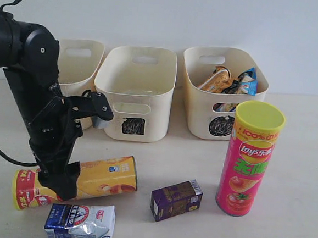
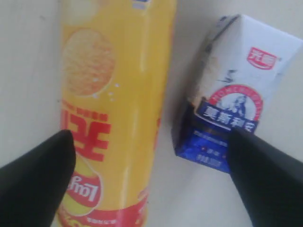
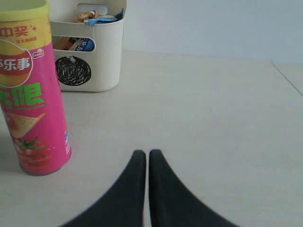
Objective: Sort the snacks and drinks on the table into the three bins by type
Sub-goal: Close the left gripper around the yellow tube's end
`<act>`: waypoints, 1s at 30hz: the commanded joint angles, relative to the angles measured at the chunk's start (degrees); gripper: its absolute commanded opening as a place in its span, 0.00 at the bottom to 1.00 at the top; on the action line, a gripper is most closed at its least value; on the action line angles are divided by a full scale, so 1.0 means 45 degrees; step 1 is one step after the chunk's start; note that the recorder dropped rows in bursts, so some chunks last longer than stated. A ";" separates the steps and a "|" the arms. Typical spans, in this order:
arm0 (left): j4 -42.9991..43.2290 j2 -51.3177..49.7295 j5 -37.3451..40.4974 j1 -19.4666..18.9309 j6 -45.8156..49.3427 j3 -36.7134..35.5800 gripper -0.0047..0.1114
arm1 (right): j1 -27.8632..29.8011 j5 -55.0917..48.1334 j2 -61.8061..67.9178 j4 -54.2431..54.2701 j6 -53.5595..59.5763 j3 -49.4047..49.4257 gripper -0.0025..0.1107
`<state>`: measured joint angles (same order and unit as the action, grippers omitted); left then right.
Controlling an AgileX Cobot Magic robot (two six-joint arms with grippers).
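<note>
**Left gripper** (image 2: 150,142): jaws wide apart, holding nothing, poised over the yellow chip tube (image 1: 104,176). The tube lies on its side on the table (image 1: 282,228) at near left.

**Milk pouch** (image 2: 236,85): lies just beside the tube, on its near side.

**Finding:** one finger sits beyond the tube; the other hangs over the pouch's edge.

**Recommendation:** shift so that finger drops into the gap between tube and pouch. Come down squarely across the tube's middle and close gently, as the round wall is likely to roll.

**Right gripper** (image 3: 147,163): jaws pressed together, empty, near the upright pink tube (image 3: 31,90).
</note>
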<state>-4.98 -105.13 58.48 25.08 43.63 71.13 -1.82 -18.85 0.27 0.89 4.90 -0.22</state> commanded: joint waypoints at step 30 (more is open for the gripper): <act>-0.0889 -0.1630 -0.2393 -0.0271 0.1548 -0.0021 0.68 | 0.0038 0.0092 -0.0060 -0.0020 0.0013 0.0049 0.02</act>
<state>-9.04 -111.70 48.51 23.98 50.36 71.13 -1.82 -18.85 0.27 0.89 4.90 -0.22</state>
